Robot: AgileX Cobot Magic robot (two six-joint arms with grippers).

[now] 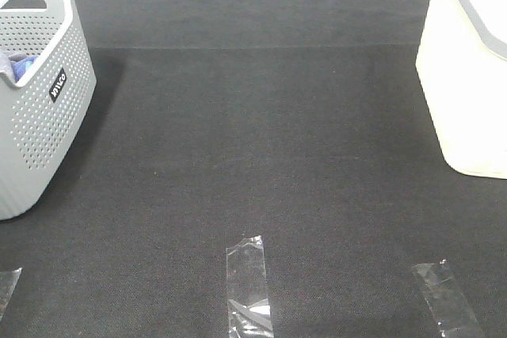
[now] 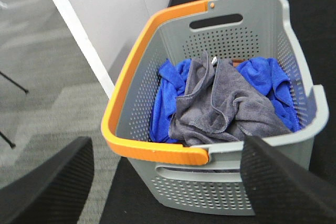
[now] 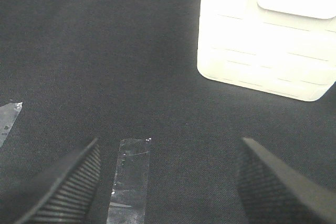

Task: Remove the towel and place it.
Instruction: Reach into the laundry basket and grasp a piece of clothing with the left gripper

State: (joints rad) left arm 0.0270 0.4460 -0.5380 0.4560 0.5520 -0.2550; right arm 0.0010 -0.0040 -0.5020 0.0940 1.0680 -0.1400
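The towel [image 2: 223, 106] is a crumpled grey-lavender cloth lying in a grey perforated basket [image 2: 220, 192] with an orange handle [image 2: 131, 72], on top of a bright blue cloth [image 2: 165, 95]. My left gripper [image 2: 168, 182] hangs open and empty in front of the basket, apart from it. In the exterior high view the basket [image 1: 40, 108] stands at the far left; only a bit of blue and a bit of the towel show inside. My right gripper [image 3: 165, 182] is open and empty above the black mat. Neither gripper shows in the exterior high view.
A white bin [image 1: 467, 69] stands at the right edge, also in the right wrist view [image 3: 268, 40]. Clear tape strips [image 1: 248, 286] [image 1: 447, 298] lie on the black mat [image 1: 261, 140] near the front. The table's left edge and the floor [image 2: 47, 87] lie beside the basket.
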